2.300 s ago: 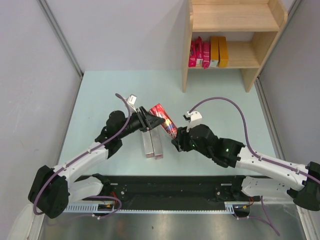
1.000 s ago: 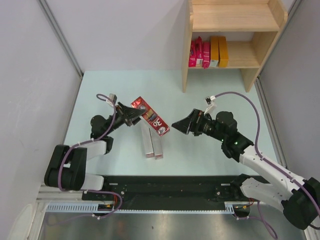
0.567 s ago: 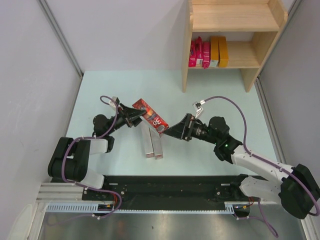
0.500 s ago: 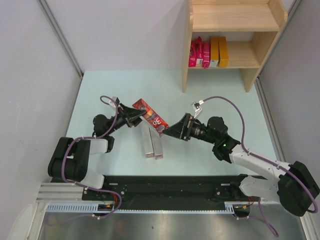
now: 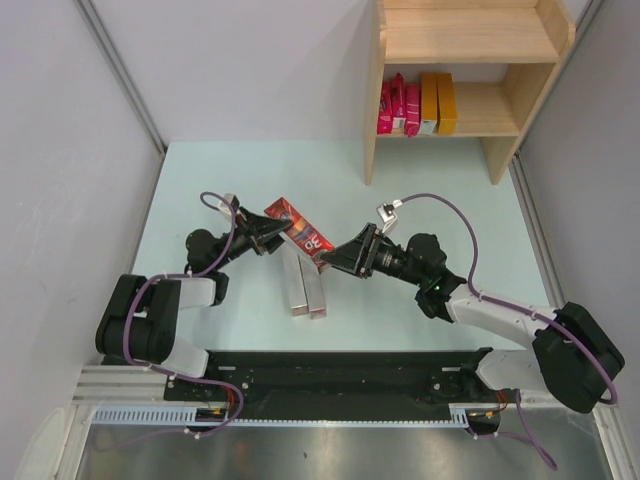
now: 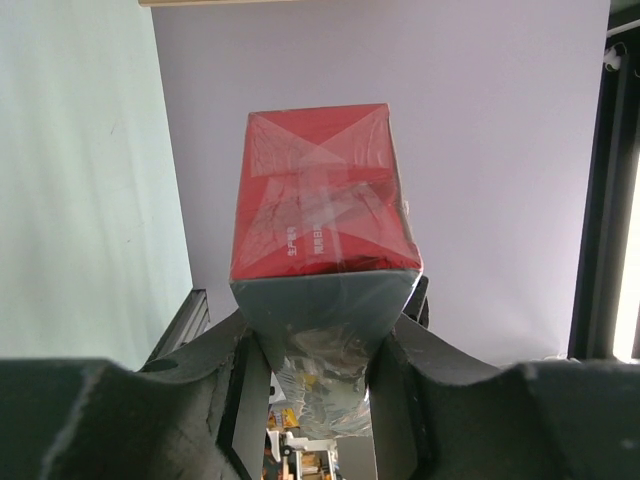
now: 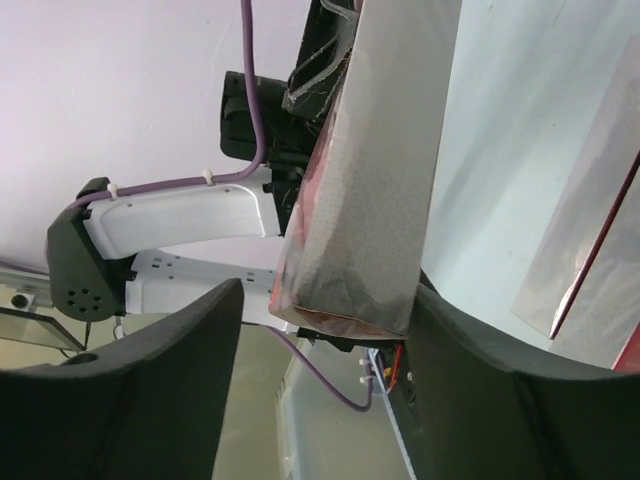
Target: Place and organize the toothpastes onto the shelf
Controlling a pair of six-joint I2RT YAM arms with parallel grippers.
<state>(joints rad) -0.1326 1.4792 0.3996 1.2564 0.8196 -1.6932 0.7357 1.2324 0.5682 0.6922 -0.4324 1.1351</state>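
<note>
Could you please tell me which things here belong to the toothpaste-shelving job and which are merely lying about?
Job: dark red carton, held by left gripper, right gripper open around its other end; two silver cartons on the table; pink cartons and orange cartons on the shelf.

Not part of it: purple cables; black rail by the arm bases.

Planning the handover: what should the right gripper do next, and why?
Probably close the right gripper on the dark red carton: its free end sits between the open fingers, while the left gripper holds the other end.
</note>
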